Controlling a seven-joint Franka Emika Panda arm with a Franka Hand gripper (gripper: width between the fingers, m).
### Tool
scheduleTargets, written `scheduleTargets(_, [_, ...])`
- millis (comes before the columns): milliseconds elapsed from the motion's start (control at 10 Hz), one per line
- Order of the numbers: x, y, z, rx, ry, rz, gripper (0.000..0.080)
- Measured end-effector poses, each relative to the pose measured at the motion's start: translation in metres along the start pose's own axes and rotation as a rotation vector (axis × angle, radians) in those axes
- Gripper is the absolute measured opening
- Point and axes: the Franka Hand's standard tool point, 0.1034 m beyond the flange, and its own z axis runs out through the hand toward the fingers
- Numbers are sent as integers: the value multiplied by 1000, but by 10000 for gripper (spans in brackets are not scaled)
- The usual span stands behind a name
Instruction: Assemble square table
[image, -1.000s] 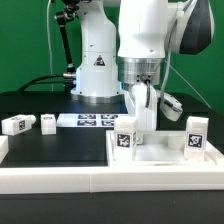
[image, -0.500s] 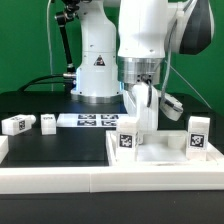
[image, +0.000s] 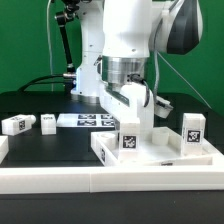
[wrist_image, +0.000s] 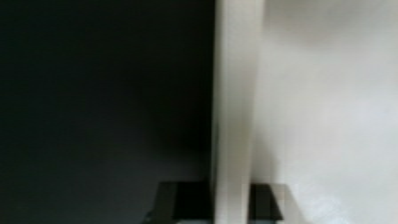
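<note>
End effector (image: 137, 118) is pinching, nearly closed, the thin rim of the square table (image: 150, 162), which is extending toward lower right.

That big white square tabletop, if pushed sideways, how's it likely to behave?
The square tabletop looks like rigid plastic, probably stiff. Lying flat on the smooth black table, it would likely slide or swivel, not tip. The gripper on its rim may pin it.

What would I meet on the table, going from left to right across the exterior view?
First loose leg → second loose leg → marker board → left upright leg, standing on the square slab → right upright leg, on the same slab.
</note>
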Motion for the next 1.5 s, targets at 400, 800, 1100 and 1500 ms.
scheduleTargets(400, [24,6,-1,6,16,-242,61])
scheduleTargets(800, [37,8,-3,12,34,-409,61])
scheduleTargets(1100, [42,8,-4,12,44,-545,61])
scheduleTargets(1500, [39,-7,-3,-8,64,-780,61])
